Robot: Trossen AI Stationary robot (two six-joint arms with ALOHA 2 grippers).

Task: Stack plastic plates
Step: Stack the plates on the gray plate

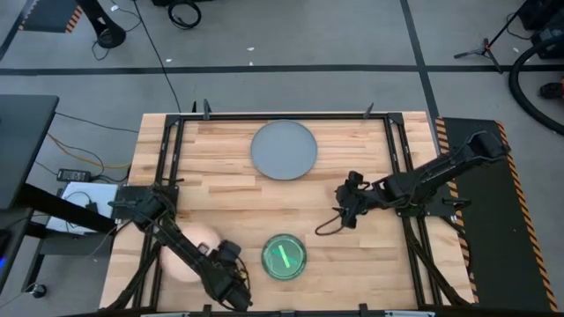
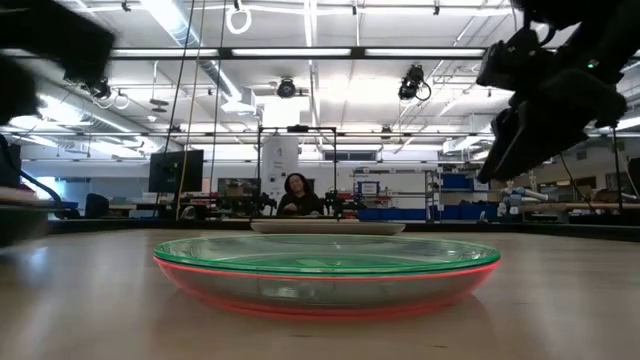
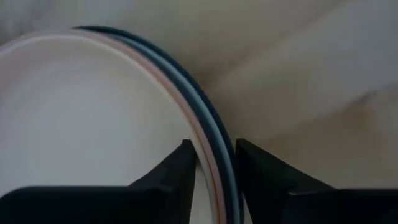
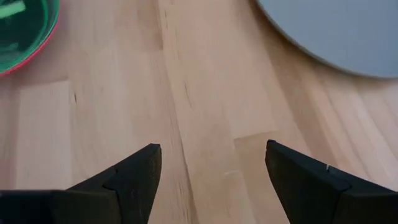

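Observation:
A translucent teal plate lies nested in a red plate [image 1: 284,256] [image 2: 325,268] near the table's near edge. A large grey plate [image 1: 284,150] [image 4: 336,31] lies flat toward the far edge. A stack with a peach plate on top [image 1: 187,251], over pale blue and dark teal rims [image 3: 217,134], sits at the near left under my left arm. My left gripper [image 1: 231,267] [image 3: 216,171] is closing on that stack's rim. My right gripper [image 1: 345,210] [image 4: 211,171] hangs open over bare wood between the grey plate and the teal plate. My left gripper is about to hold the peach-topped stack by its rim [image 3: 214,155]. One finger [image 3: 177,171] stands over the peach plate's inside, the other [image 3: 255,165] outside the dark teal rim, so several rims are between them. Whether the stack is lifted off the table I cannot tell.
Bare wood lies in the table's middle and right part. A black frame [image 1: 401,167] runs along the table's sides. Cables and equipment sit off the left edge. In the low view a person [image 2: 297,195] sits far behind the table.

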